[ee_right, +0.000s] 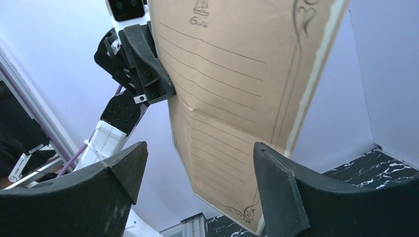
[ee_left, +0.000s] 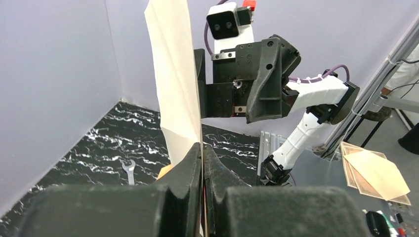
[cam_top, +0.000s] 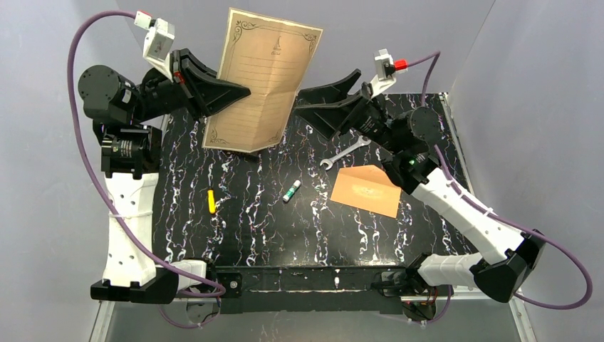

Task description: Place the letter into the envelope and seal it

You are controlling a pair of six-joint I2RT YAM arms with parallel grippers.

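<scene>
Bringing the wide-open right end effector (cam_top: 299, 102) squarely over the free right edge of the letter (cam_top: 263, 78) looks like the step in hand. It would go best with the sheet centred between the fingers before they close, and with no pull against the other grip. The left end effector (cam_top: 241, 91) is clamped on the letter's left edge, holding it upright above the far surface (cam_top: 249, 214). Both arms are raised, pointing at each other. The envelope (cam_top: 367, 189) lies flat at the near right.

White arms (cam_top: 129, 214), purple cables (cam_top: 77, 142); left gripper (cam_top: 242, 92) and right gripper (cam_top: 300, 100) black.
</scene>
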